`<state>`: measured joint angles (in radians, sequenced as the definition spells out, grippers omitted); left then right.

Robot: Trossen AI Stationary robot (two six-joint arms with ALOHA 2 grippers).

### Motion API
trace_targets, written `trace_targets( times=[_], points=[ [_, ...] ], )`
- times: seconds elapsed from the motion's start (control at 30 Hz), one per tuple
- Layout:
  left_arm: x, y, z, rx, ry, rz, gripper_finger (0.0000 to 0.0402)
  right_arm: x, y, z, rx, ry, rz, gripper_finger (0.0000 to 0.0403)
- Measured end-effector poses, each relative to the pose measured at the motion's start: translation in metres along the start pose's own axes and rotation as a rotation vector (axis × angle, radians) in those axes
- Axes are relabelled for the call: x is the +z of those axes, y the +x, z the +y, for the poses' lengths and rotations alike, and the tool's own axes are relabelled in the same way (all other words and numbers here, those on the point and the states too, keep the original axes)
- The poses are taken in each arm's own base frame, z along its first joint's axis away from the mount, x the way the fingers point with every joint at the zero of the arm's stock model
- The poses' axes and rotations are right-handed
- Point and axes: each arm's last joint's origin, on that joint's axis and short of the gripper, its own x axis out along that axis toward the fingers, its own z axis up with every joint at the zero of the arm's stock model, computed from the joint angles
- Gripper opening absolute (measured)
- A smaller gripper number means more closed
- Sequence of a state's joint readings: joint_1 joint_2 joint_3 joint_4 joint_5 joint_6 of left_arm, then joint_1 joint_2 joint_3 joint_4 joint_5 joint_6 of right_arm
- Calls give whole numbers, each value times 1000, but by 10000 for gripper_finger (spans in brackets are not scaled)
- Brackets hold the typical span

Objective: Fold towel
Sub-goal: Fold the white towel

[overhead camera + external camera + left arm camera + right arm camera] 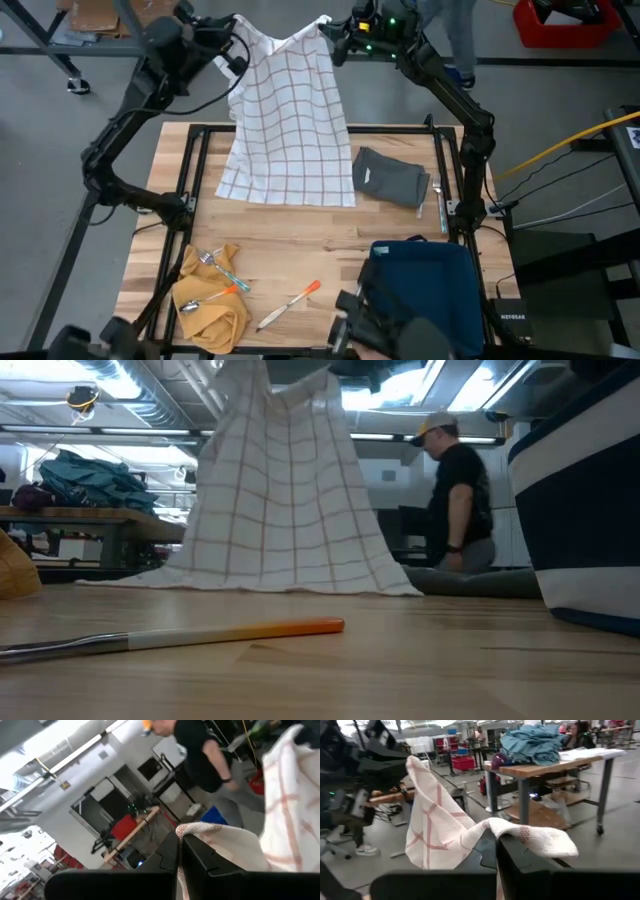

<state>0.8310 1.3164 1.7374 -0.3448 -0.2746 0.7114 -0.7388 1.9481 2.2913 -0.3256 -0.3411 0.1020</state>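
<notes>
So the checked towel (290, 120) hangs like a curtain over the far half of the counter (300, 250), left gripper (238, 62) and right gripper (335, 35) each with jaws clamped on a top corner, bottom hem dragging on the wood.

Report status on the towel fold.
Left gripper and right gripper both shut on checked towel corners, raised. Towel hangs, bottom edge on table. Folded grey cloth lies beside it.
</notes>
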Motion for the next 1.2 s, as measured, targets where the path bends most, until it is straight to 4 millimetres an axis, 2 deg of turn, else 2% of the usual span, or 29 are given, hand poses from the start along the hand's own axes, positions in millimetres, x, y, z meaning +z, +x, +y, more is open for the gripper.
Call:
trace_targets(
  times=[0.13,0.23,0.5,0.93,1.2],
  points=[
    [-13,7,-3,-36,20,87,5,-11,1,-13,-28,24,79,1],
    [-21,6,-6,-82,30,160,5,-22,-1,-14,-11,25,188,1],
    [-28,-22,-10,-238,62,273,5,-52,-9,-2,173,71,484,1],
    [-34,-94,-14,-588,98,341,5,-81,-16,57,368,-4,791,1],
    [-40,-116,-26,-838,23,403,5,-97,-28,98,478,20,1006,1]
  ],
)
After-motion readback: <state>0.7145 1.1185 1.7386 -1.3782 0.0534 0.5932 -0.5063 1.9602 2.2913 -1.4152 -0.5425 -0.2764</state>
